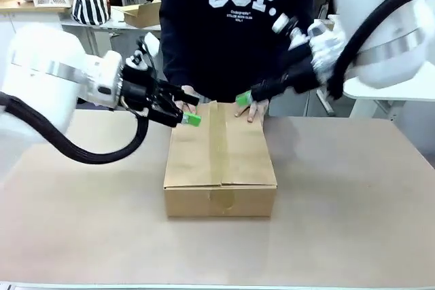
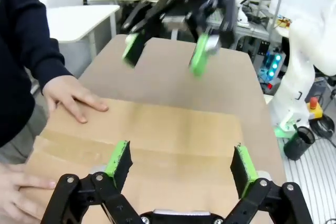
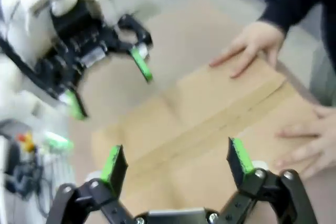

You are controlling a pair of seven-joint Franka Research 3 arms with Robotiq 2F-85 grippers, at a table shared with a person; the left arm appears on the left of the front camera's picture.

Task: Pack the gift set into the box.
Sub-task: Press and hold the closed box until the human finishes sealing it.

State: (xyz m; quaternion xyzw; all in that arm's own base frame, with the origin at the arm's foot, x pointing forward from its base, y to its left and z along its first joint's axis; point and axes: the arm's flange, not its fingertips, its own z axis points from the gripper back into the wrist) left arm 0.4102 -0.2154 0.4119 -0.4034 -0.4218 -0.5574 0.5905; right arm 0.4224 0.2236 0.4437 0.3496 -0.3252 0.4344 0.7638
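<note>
On the table [image 1: 353,222], at its middle, the box [image 1: 221,161]: flaps down, tape [image 1: 219,144] lengthwise along the top seam, far end under a person's hands [image 2: 71,95] laid flat on the cardboard. Over that same far end, the left gripper [image 1: 189,108] and the right gripper [image 1: 246,100], facing each other, jaws of both spread wide and holding nothing. Close above the lid; whether touching it, cannot tell.

Probably stiff along edges and corners, springy and easily dented mid-panel. Dry and matt, so not slippery. Weight not to be judged from here; likely moderate if filled.

Looks too wide for either pair of jaws to span, so no pinching across the body. Better taken by a flap edge once opened, or squeezed between both grippers from opposite sides, low and near the corners. Worth guarding against crushing the seam and catching those hands.
</note>
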